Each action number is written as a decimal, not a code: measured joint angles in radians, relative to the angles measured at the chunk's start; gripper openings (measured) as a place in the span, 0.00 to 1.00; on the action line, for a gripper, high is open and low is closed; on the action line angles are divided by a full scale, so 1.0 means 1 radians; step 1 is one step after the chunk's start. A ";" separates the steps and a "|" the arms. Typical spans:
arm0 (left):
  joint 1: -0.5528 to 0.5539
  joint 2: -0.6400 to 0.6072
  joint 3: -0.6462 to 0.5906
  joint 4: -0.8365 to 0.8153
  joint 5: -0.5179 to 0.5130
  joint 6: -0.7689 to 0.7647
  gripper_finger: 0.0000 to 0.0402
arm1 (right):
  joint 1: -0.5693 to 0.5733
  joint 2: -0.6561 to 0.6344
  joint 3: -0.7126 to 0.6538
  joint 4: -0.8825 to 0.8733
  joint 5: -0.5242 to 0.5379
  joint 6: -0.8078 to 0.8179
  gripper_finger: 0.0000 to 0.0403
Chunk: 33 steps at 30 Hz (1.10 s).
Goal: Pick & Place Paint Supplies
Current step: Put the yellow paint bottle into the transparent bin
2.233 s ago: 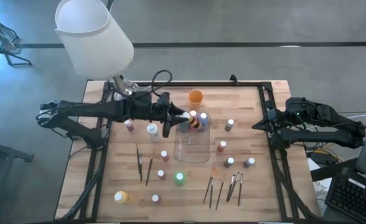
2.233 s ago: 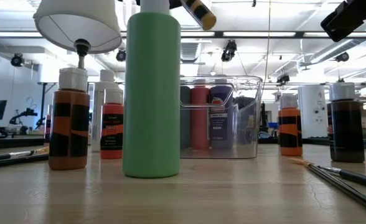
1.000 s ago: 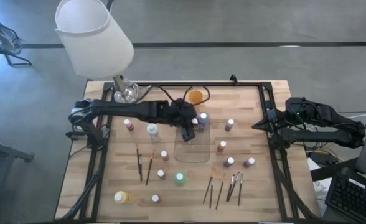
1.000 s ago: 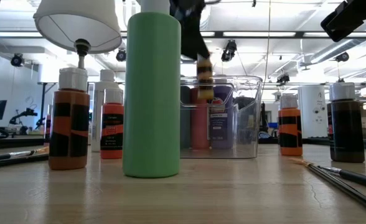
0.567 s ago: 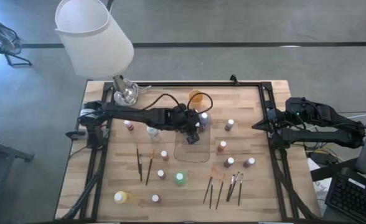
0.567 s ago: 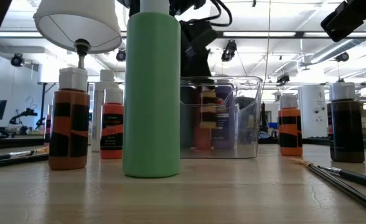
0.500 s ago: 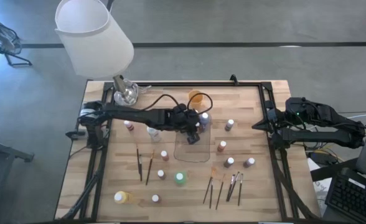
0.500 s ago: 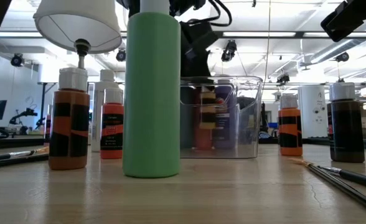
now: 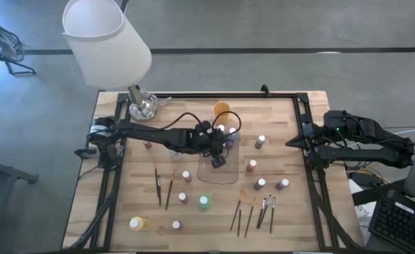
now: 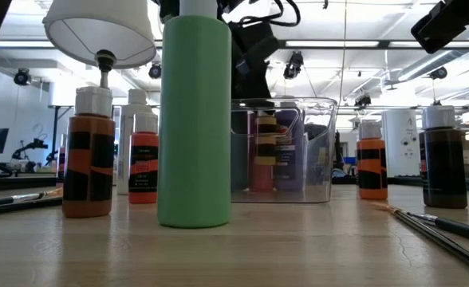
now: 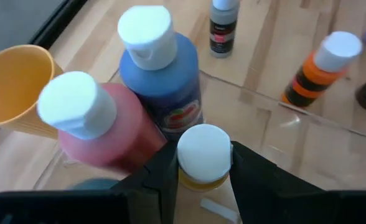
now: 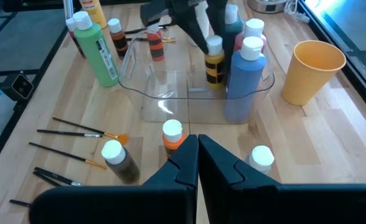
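Note:
My left gripper is shut on a yellow paint bottle with a black-banded label, inside the clear tray. This bottle hangs beside a pink bottle and a blue bottle that stand in the tray. In the high view the left gripper covers it. Loose bottles, such as the green one, stand on the table around the tray. Brushes lie near the table's near edge. My right gripper waits shut at the table's right edge. My left gripper pinches the yellow bottle by its white cap, one finger on each side. It comes from above, pointing down. The bottle hangs upright inside the tray, its base above the bases of the bottles beside it.
An orange cup stands just beyond the tray's far side. A lamp with a white shade stands at the far left corner. More brushes lie left of the tray. Bottles are scattered right of the tray.
My left gripper has come down from above the tray's rim into the tray and a little toward the near edge, carrying the yellow bottle. The bottle now hangs inside the tray beside the pink and blue ones.

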 joint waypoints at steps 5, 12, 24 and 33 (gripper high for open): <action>0.000 -0.054 0.010 -0.001 -0.048 0.061 0.31 | 0.000 0.000 0.000 0.000 0.000 0.000 0.02; -0.007 -0.079 0.010 0.012 -0.067 0.057 0.31 | 0.000 0.000 0.000 0.001 0.000 0.000 0.02; -0.137 -0.097 0.012 0.040 -0.234 -0.153 0.31 | 0.000 0.000 0.000 0.001 0.000 0.000 0.02; -0.158 -0.036 0.010 0.048 -0.257 -0.262 0.31 | 0.000 0.000 0.000 0.001 0.000 0.000 0.02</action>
